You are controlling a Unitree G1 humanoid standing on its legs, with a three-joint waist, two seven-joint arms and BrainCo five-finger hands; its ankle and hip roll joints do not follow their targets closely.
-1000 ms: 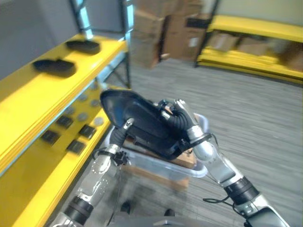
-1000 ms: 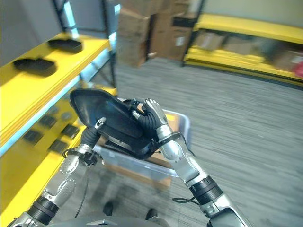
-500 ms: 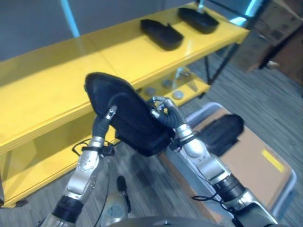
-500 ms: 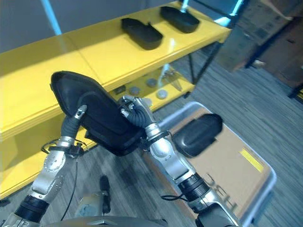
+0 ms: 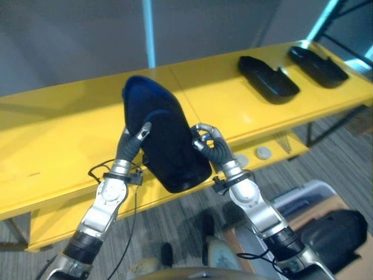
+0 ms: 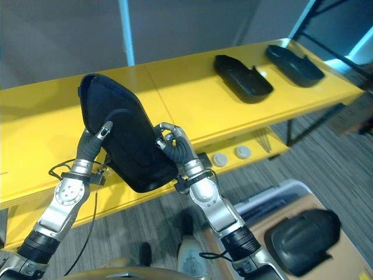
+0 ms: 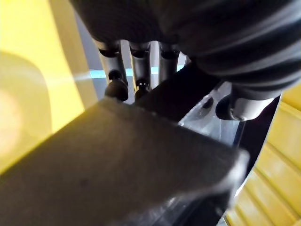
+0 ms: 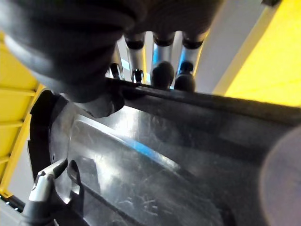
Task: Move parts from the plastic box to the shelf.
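In the left eye view, a large black part [image 5: 166, 146] is held up between both hands over the front of the yellow shelf [image 5: 64, 134]. The left hand [image 5: 132, 143] grips the part's edge at 9 o'clock, fingers curled round it. The right hand [image 5: 210, 146] clasps the opposite edge at 3 o'clock. Two more black parts already lie on the shelf top at about 1 o'clock: a nearer tray-like part [image 5: 267, 79] and a farther part [image 5: 319, 63], close beside each other but apart. At 4 o'clock, on the floor, sits the plastic box [image 5: 303, 195], with another black part [image 5: 332, 233] inside it resting on brown cardboard [image 5: 358, 269].

In the right eye view, the held part stands tilted, its rounded end at 11 o'clock and its broad end at 5 o'clock, in front of the shelf's front edge. On the lower shelf board, at 3 o'clock from the right hand, lie two small grey discs [image 6: 231, 156].

The left wrist view shows the left hand's fingers [image 7: 116, 84] hooked over the dark edge of the part, thumb on the other side, with yellow shelf behind.

The right wrist view shows the right hand's fingertips [image 8: 162, 73] wrapped over the part's rim, its glossy inner surface below them, and the left hand's thumb tip at 8 o'clock.
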